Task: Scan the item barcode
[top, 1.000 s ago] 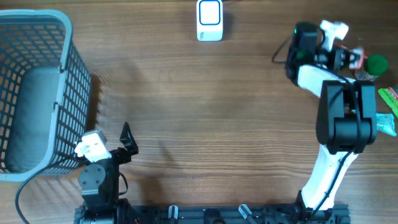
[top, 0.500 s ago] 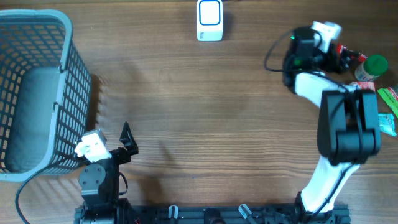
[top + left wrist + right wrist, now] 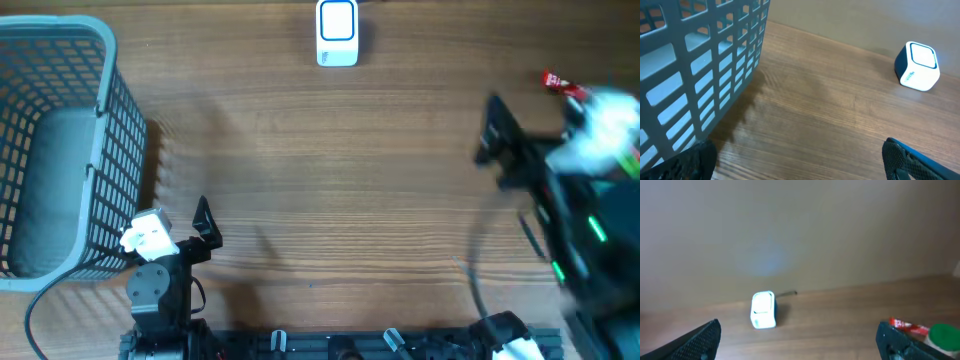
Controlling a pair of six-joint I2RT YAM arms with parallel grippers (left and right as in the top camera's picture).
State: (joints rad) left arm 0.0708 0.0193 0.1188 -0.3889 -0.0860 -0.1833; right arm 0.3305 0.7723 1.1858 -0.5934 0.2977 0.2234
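left jaws: were wide open and empty, low beside the basket | right jaws: were wide open, nothing between them, over the table's right side | scanner: stood at the far edge, centre | red packet: lay far right, ungripped, just beside a green-capped container

A grey lattice basket stands close on the left of my left end effector, on the wooden worktop stretching ahead of it.
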